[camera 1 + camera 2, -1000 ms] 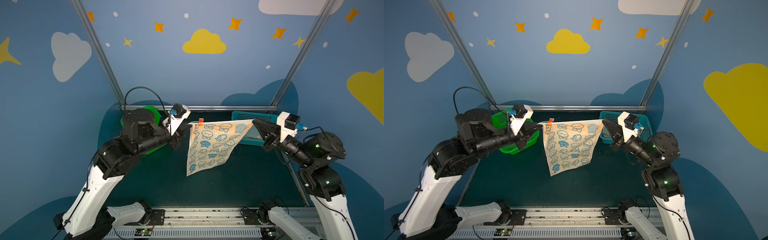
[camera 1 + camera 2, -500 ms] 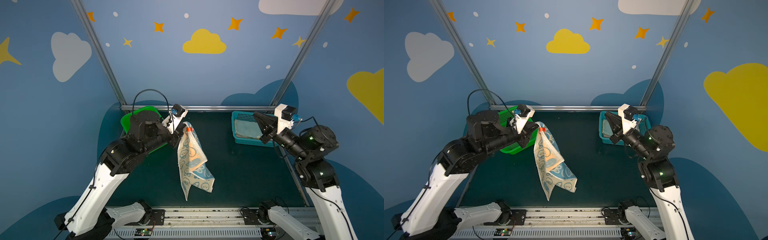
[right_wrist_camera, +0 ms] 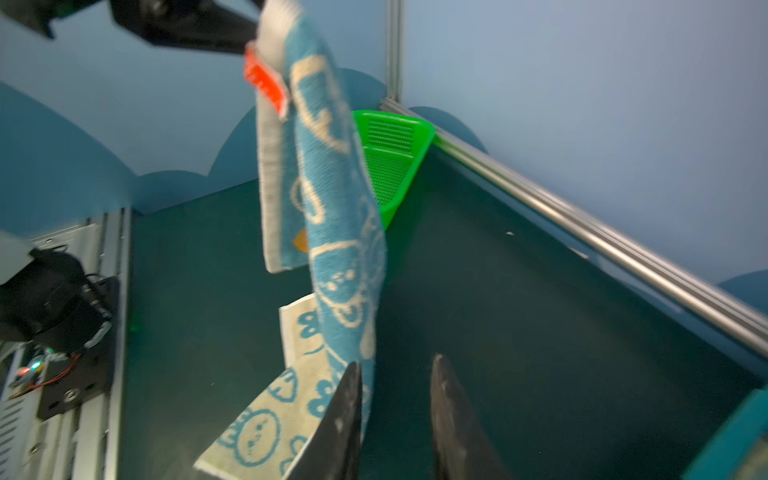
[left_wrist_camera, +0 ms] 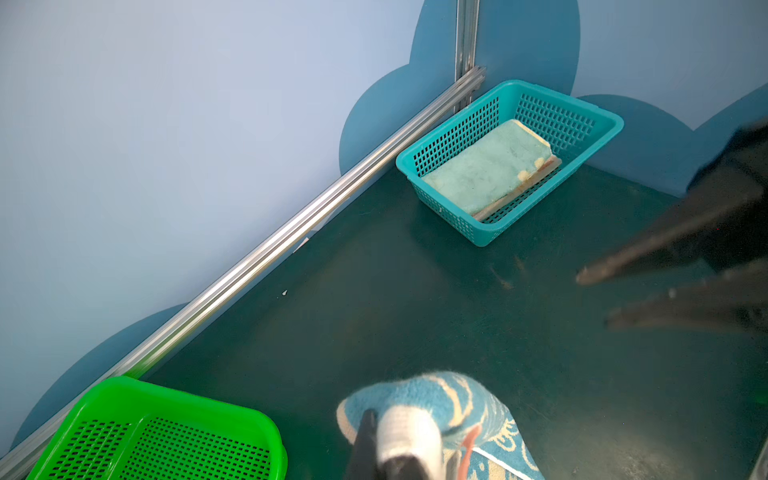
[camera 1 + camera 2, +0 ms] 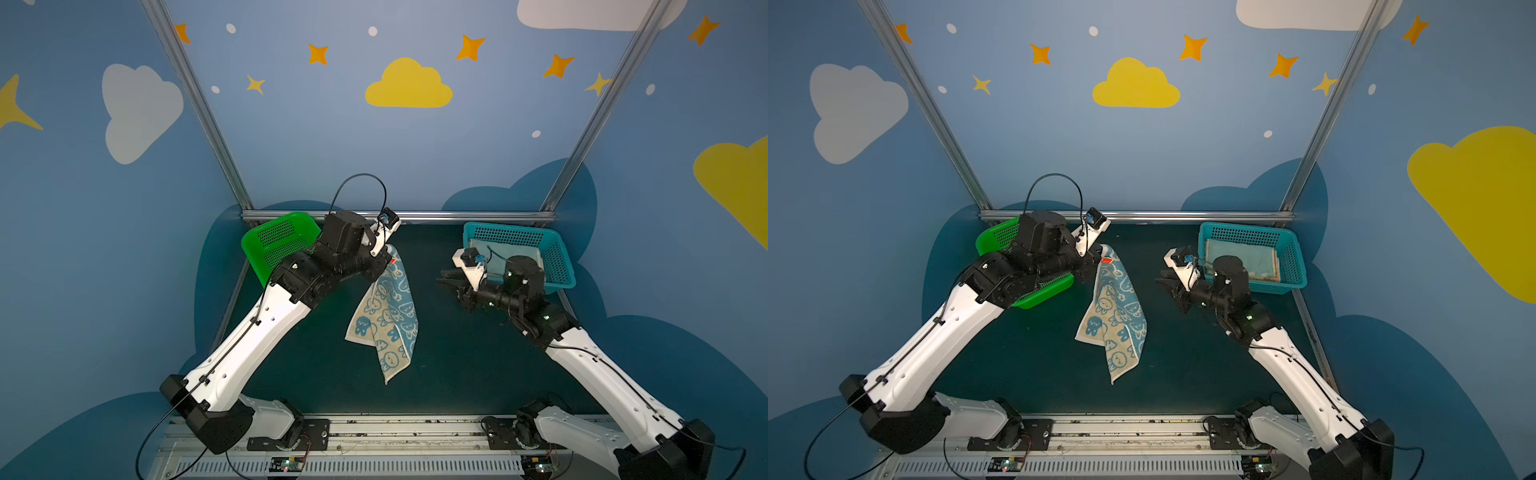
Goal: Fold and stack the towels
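Below the left pincer [image 5: 388, 259] hangs the towel [image 5: 386, 320], clamped at its corner.

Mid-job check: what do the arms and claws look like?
The left arm and right arm have white shells, black joints and thin black cables clipped alongside. The left claw and right claw have tapered black fingers plus white camera mounts.

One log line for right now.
left tool: shut on hanging towel | right tool: open, empty | teal basket: folded towels inside
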`<state>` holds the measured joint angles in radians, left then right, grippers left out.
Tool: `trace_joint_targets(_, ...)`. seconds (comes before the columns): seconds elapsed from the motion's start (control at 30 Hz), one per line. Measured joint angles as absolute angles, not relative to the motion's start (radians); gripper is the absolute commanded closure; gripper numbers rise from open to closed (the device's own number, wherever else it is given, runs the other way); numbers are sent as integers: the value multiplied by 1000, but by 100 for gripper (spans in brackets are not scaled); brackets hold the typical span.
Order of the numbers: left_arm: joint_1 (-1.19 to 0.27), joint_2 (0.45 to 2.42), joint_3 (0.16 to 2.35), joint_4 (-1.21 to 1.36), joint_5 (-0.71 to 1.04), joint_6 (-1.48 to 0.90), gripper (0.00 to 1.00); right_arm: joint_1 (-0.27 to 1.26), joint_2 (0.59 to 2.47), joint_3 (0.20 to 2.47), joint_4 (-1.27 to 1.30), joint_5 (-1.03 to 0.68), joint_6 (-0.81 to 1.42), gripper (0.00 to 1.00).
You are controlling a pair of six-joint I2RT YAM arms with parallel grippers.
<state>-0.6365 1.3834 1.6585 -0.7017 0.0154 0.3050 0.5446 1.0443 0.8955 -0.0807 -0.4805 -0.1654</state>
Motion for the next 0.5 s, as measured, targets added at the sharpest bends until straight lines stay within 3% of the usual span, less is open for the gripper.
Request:
trace_joint_targets(0.17,-635,1435,1682,-691,4,270,96,686,1011,758,81,-431,-101,62)
trace_joint_targets(0.33,-635,1500,1713,-691,2,220,96,871,1059,724,186,-308,-83,61)
trace_joint_targets(0.5,-635,1529,1719,-692,14,182,96,913,1188,730,252,-210,-71,60)
